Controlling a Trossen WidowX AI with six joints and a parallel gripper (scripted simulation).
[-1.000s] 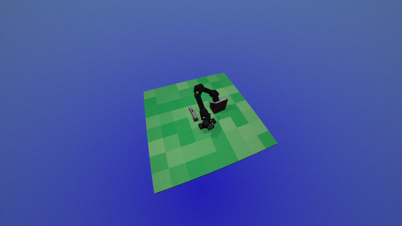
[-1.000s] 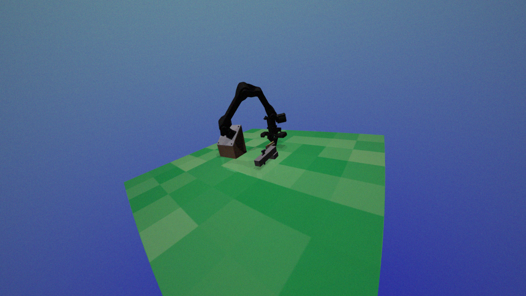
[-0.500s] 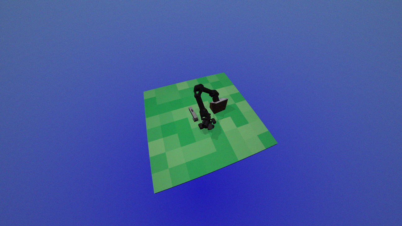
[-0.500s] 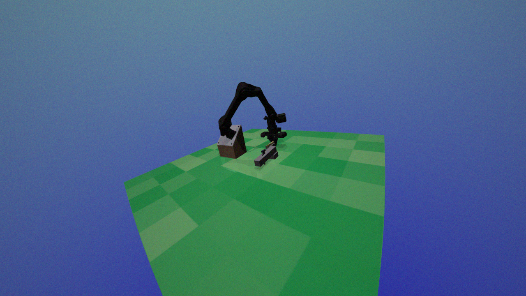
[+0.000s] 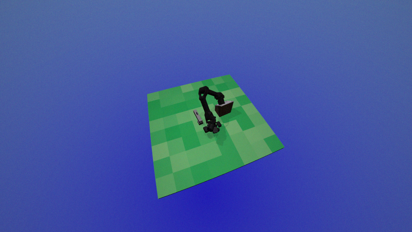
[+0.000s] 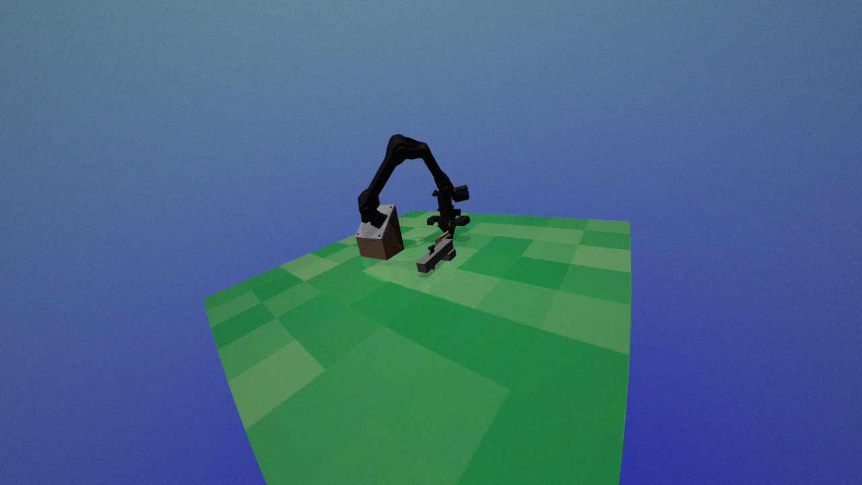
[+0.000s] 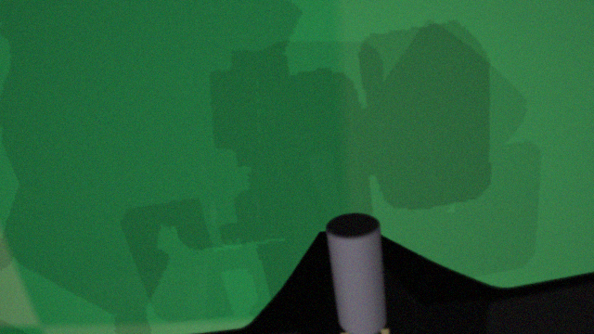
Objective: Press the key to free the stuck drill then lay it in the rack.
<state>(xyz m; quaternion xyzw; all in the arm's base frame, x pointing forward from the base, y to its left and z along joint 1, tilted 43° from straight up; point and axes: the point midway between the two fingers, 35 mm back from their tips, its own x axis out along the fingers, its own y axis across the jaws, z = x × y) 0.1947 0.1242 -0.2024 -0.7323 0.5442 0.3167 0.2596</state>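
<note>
Above the mat (image 7: 534,56), hand (image 6: 372,218) (apparently) grips drill (image 7: 355,278).

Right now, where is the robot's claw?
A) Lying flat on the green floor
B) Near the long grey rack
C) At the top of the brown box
B: the outside view shows the claw near the long grey rack, shut on the grey drill, with the rack lying apart from the arm's base.

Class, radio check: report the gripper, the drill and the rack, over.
Gripper shut on drill, held above the green floor. Rack waiting beside gripper. Nothing seen in the way.
</note>
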